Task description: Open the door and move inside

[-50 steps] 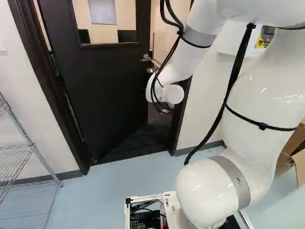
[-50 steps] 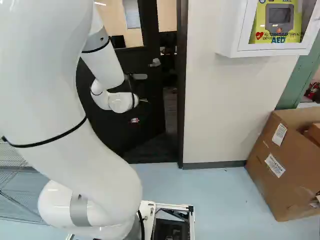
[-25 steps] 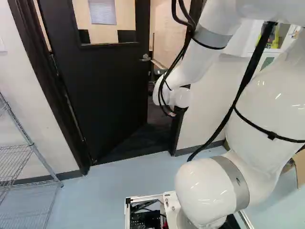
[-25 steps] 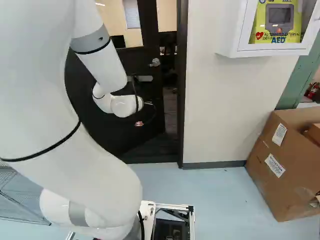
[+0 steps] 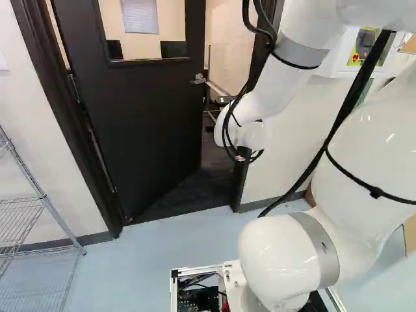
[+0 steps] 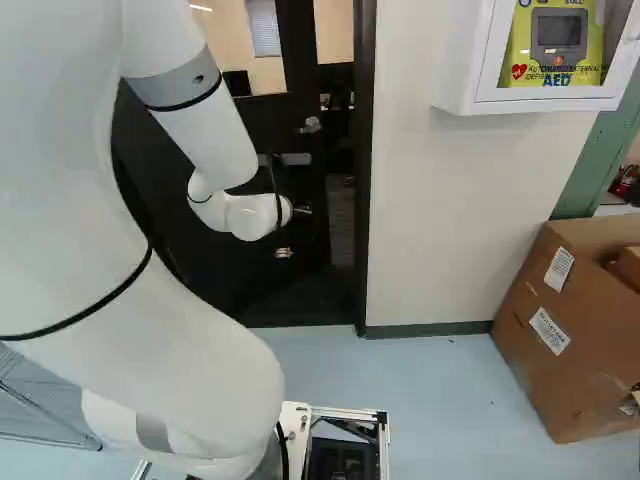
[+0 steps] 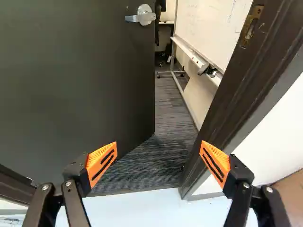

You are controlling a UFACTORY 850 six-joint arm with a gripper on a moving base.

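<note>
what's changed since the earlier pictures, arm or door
The arm's wrist end has shifted right and slightly down in both base views, and the arm's upper links have swung with it. The door stays partly open at the same angle, and the base hasn't moved. The gripper is open now, holding nothing; the earlier views don't show its fingers clearly.

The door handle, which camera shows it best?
The wrist view: there the door handle looks largest, its lever and round plate both plain. The left base view shows it small at the door's edge; the right base view, small too, clear of the arm.
</note>
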